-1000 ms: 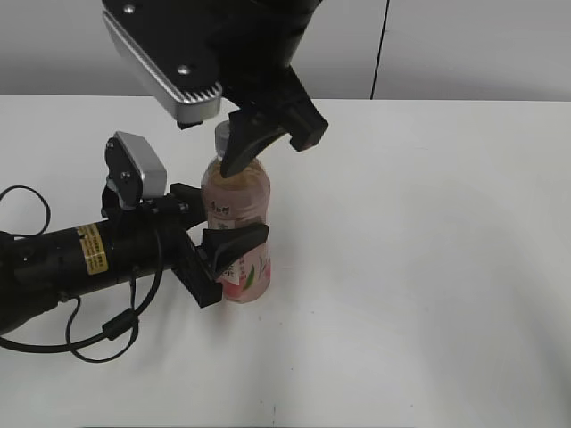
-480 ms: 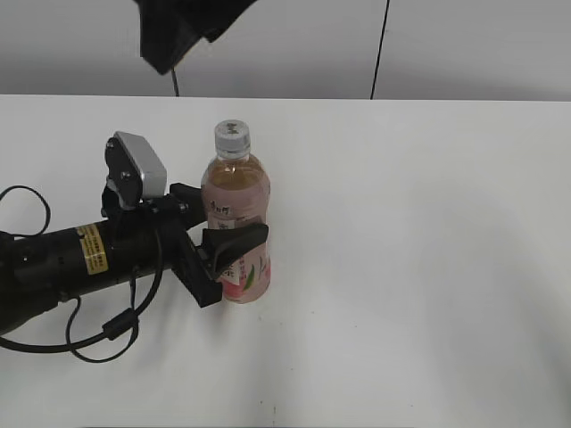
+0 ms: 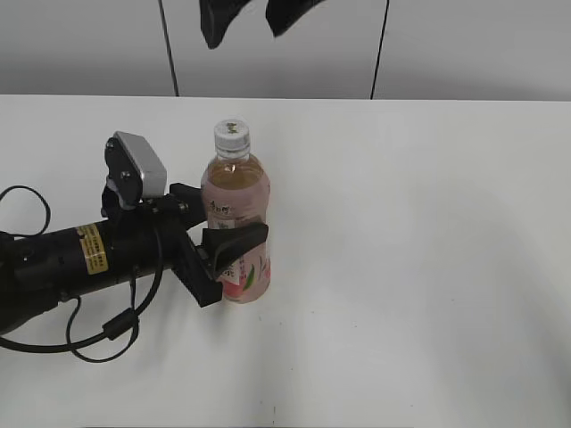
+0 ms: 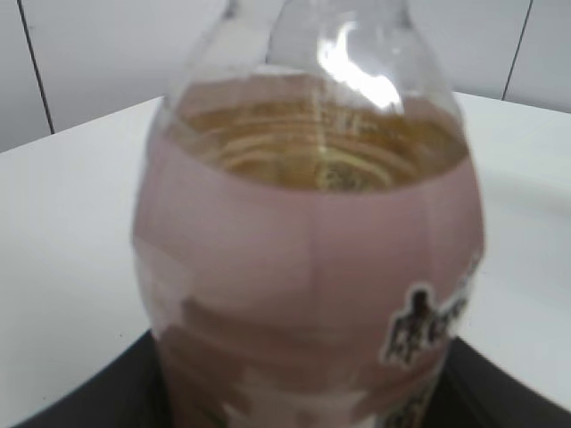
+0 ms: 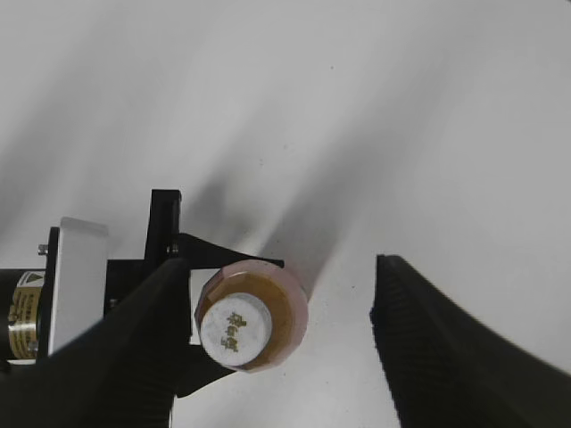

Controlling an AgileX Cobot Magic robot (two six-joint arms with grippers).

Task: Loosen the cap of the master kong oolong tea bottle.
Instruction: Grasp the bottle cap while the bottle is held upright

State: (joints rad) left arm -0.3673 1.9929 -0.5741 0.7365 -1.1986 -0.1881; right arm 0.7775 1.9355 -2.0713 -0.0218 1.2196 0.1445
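The master kong oolong tea bottle (image 3: 237, 234) stands upright on the white table, amber tea inside, pink-and-white label low down. It fills the left wrist view (image 4: 312, 250). Its white cap (image 3: 231, 136) sits on the neck and shows from above in the right wrist view (image 5: 233, 326) with a dark mark on top. My left gripper (image 3: 214, 241) is shut on the bottle's lower body from the left. My right gripper (image 3: 259, 18) is open and empty, high above the bottle at the top edge; its fingers (image 5: 277, 357) frame the cap from well above.
The white table (image 3: 428, 267) stretches right and in front of the bottle. A black cable (image 3: 98, 334) loops beside my left arm at the lower left. A grey wall with dark seams stands behind the table.
My right gripper was around the cap one second ago. It has let go and risen to the top of the exterior view. The bottle and my left gripper have not moved.
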